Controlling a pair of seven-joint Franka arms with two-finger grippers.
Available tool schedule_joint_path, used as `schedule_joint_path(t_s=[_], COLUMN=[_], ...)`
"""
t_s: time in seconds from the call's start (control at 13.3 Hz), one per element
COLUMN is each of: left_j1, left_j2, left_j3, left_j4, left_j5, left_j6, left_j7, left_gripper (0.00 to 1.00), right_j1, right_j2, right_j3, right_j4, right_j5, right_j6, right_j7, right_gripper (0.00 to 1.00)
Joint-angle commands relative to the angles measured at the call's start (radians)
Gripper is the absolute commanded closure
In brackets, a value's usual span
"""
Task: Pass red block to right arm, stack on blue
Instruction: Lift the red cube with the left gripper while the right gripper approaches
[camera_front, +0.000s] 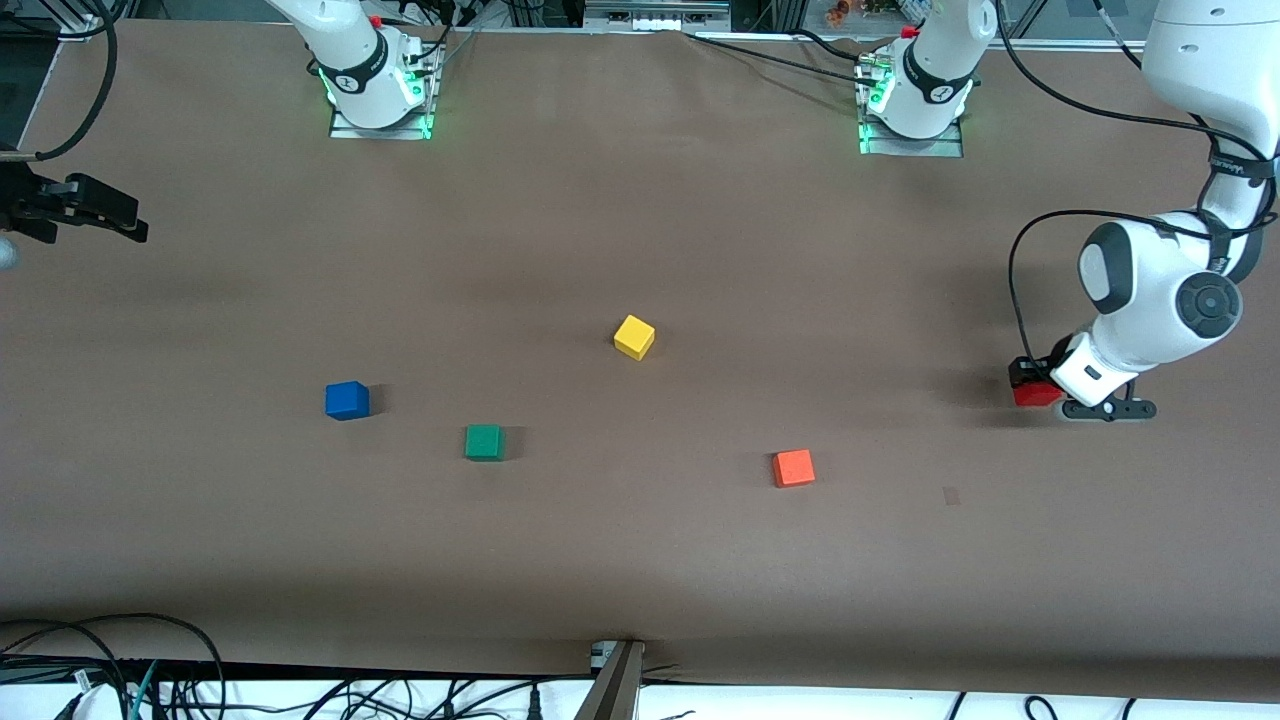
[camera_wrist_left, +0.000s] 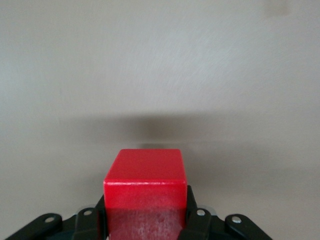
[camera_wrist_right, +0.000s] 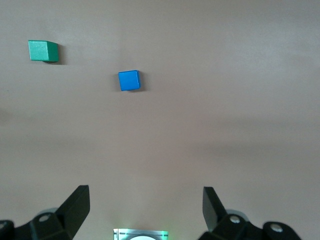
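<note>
We see left gripper (camera_wrist_left: 145, 220) clamped on red block (camera_wrist_left: 145, 187) at the table | right gripper (camera_wrist_right: 146, 207) waits, fingers apart, above blue block (camera_wrist_right: 129, 80) and green block (camera_wrist_right: 42, 50)

Left gripper (camera_wrist_left: 145, 220) fingers clamped (low), right gripper (camera_wrist_right: 146, 207) fingers spread, waiting

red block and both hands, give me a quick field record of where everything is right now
red block: between the left hand's fingers, at the left arm's end of the table
left hand: low at the table, shut on the red block
right hand: open, holding nothing, waiting at the right arm's end
blue cube: on the table, nothing stacked on it
green cube: beside the blue cube, nearer the front camera
yellow cube: mid-table
orange cube: nearest the front camera
handover: not yet done
</note>
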Motion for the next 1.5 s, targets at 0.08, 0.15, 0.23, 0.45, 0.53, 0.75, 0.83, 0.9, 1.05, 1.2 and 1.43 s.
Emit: schedule_joint_path(t_s=[0.08, 0.15, 0.23, 0.45, 0.53, 0.75, 0.83, 0.9, 1.05, 1.2, 1.43], left_j1=[0.006, 0.008, 0.011, 0.037, 0.036, 0.039, 0.036, 0.022, 0.034, 0.029, 0.022], left_j2=[-0.01, -0.01, -0.011, -0.002, 0.001, 0.006, 0.007, 0.009, 0.013, 0.027, 0.038], left_j3=[-0.045, -0.062, -0.077, -0.122, -0.129, -0.189, -0.194, -0.195, -0.253, -0.269, -0.301], left_j4=[0.074, 0.074, 0.076, 0.112, 0.119, 0.126, 0.137, 0.16, 0.192, 0.215, 0.255], left_j5=[-0.011, -0.011, -0.013, -0.224, -0.307, -0.548, -0.609, -0.649, -0.723, -0.85, -1.04], left_j6=[-0.014, -0.014, -0.015, -0.017, -0.017, -0.049, -0.102, -0.139, -0.145, -0.152, -0.22], left_j7=[0.247, 0.272, 0.298, 0.516, 0.612, 0.805, 0.821, 0.844, 0.893, 0.988, 1.154], left_gripper=[0.83, 0.83, 0.83, 0.83, 0.83, 0.79, 0.8, 0.8, 0.8, 0.8, 0.79], right_j1=[0.003, 0.005, 0.006, 0.009, 0.015, 0.072, 0.075, 0.075, 0.075, 0.072, 0.066], right_j2=[0.051, 0.053, 0.054, 0.083, 0.097, 0.142, 0.143, 0.151, 0.166, 0.2, 0.278], right_j3=[0.008, 0.011, 0.012, 0.011, 0.014, 0.02, 0.02, 0.02, 0.02, 0.018, 0.017], right_j4=[0.004, 0.004, 0.004, 0.004, 0.004, 0.006, 0.006, 0.006, 0.006, 0.006, 0.006], right_j5=[0.016, 0.028, 0.043, 0.145, 0.166, 0.226, 0.246, 0.261, 0.315, 0.416, 0.653], right_j6=[-0.009, -0.005, 0.0, -0.005, -0.003, 0.021, 0.043, 0.047, 0.049, 0.049, 0.051], right_j7=[-0.005, 0.0, 0.0, -0.01, -0.01, 0.004, 0.006, 0.006, 0.006, 0.007, 0.003], right_gripper=[0.0, 0.0, 0.0, 0.0, 0.0, 0.0, 0.0, 0.0, 0.0, 0.0, 0.0])
